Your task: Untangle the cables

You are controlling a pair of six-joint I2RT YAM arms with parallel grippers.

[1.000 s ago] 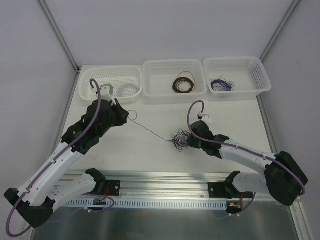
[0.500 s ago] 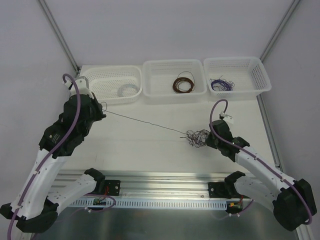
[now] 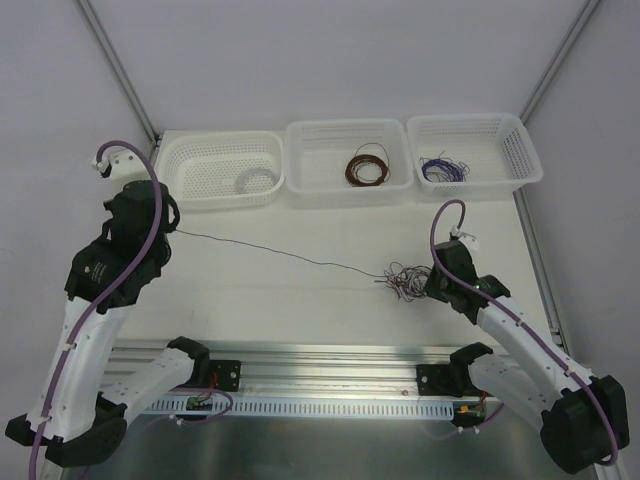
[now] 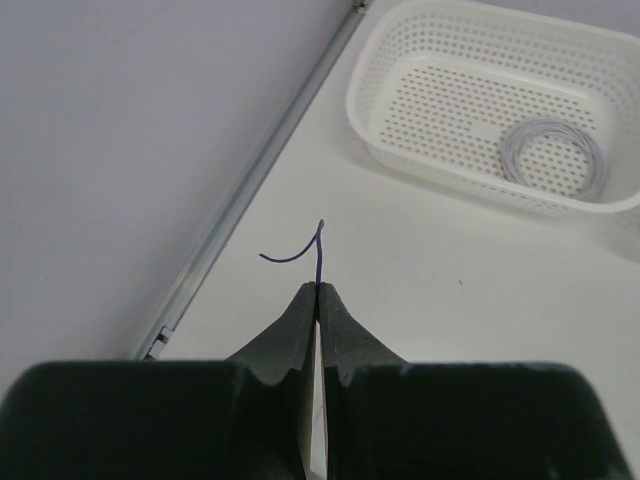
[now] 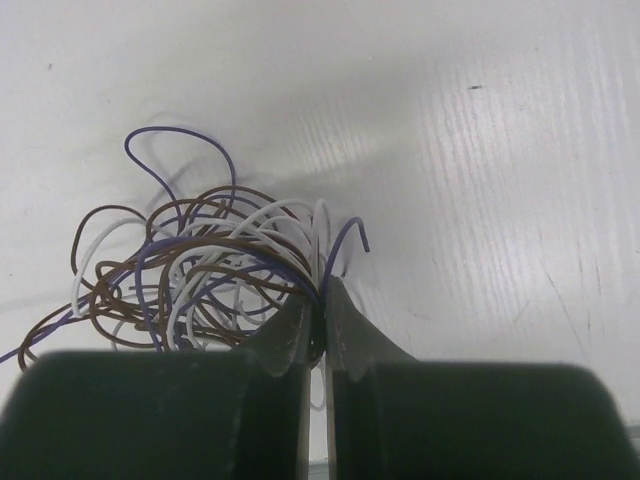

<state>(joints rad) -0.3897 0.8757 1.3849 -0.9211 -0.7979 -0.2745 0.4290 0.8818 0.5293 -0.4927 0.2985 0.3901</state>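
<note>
The cables (image 3: 403,277) are a small scribbly tangle of purple, brown and white wires on the table right of centre; the right wrist view shows them (image 5: 200,270) close up. My right gripper (image 3: 433,283) (image 5: 322,300) is shut on the tangle's right edge. One thin purple wire (image 3: 270,249) runs taut from the tangle to the far left. My left gripper (image 3: 172,229) (image 4: 318,290) is shut on that wire's end, whose short tip (image 4: 300,248) sticks out past the fingertips.
Three white baskets stand along the back: the left one (image 3: 222,192) (image 4: 420,165) holds a white coil (image 3: 256,181), the middle one (image 3: 345,190) a brown coil (image 3: 367,167), the right one (image 3: 475,185) loose purple wires (image 3: 441,170). A metal rail (image 4: 240,200) borders the table's left.
My left gripper has moved far left and back, drawing the purple wire out long and straight. My right gripper has moved right with the tangle.
</note>
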